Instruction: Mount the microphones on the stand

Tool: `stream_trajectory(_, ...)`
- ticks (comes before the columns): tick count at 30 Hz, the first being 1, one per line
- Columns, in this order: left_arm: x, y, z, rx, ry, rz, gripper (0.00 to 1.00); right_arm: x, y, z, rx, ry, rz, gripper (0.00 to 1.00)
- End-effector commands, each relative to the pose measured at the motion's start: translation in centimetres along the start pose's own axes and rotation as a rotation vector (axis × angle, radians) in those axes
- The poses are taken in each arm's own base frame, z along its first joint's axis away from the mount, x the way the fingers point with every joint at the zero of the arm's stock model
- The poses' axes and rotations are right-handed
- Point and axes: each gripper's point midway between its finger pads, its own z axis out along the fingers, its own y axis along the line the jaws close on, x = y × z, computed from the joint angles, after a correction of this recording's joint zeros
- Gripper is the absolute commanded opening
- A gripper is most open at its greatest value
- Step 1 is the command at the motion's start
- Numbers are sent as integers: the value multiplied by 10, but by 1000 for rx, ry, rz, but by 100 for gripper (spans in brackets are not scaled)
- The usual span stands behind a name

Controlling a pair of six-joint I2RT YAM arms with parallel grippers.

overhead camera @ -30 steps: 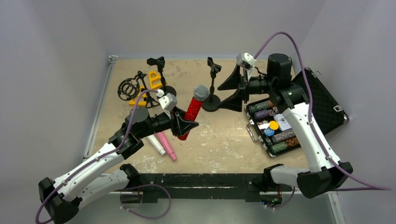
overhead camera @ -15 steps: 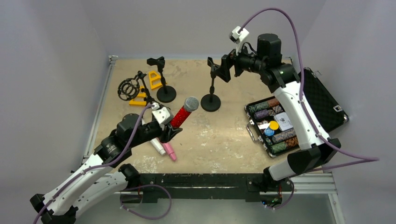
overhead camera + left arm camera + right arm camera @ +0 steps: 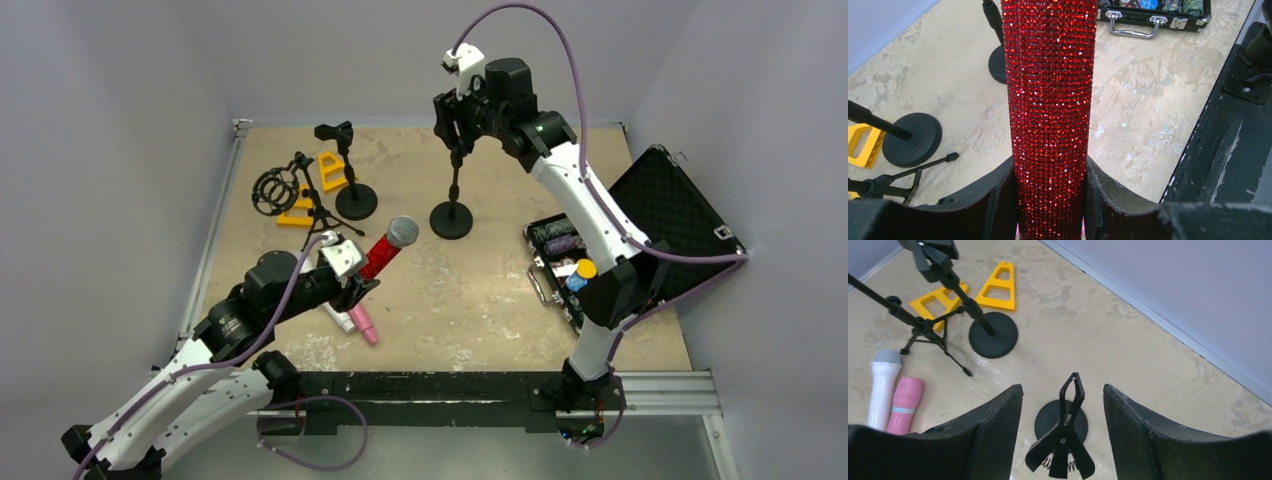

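3 mics in view, none on a stand yet. L gripper [image 3: 1050, 212] is clamped on the red mic [image 3: 383, 254], w/ fingers [image 3: 997, 200] pressed to both sides of the glitter barrel near its tail end. That mic is up off the bench [image 3: 480, 300] and tilted, silver mesh end higher and aimed toward the far R. White mic [image 3: 883, 382] and pink mic [image 3: 904, 402] lie flat side by side, seemingly touching, on the bench at near L, just beside the L gripper.

Mid stand [image 3: 452, 220] has a round base and is upright, approx bench centre, toward the back. Its clip [image 3: 1060, 452] sits at the top of the pole. R gripper [image 3: 1062, 390] hangs over that clip w/ jaws spread wide, holding nothing. R wrist view shows the clip btwn the two fingers w/ a gap each side, no contact.

2nd stand [image 3: 356, 200], also round base + clip, is upright just L of the mid stand. Tripod [image 3: 922, 327] w/ a ring mount is further L, next to 2 yellow wedges [image 3: 996, 304]. Case [image 3: 680, 215], lid open and chips inside, sits at the R side of the bench, well apart from the mics.
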Motion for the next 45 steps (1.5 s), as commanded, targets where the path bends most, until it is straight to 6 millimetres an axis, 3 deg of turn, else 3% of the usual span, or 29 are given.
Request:
stream_trajectory(1,-4,6,2,-20,-11,32,0,-7,-7,6,55,-12,-12,60)
stream_trajectory(5,-1,4,2,-9,11,32,0,6,4,19,33,26,-26,52)
stream_trajectory(10,-3,5,0,-18,2,32,0,14,8,23,29,47,-58,21)
stream_trajectory(14,-4,5,-3,-22,-8,31,0,11,14,11,-16,44,-113,14)
stream_trajectory(18,-7,3,-3,-10,-21,34,0,9,37,-15,-173,44,-254,6)
stream_trajectory(25,-11,2,-7,-6,-45,37,0,26,82,-60,-477,47,-376,4)
stream_trajectory(34,-16,-1,-9,3,-77,34,0,53,112,-102,-672,43,-425,4)
stream_trajectory(45,-25,-8,-11,32,-129,-11,0,73,129,-110,-790,68,-387,11)
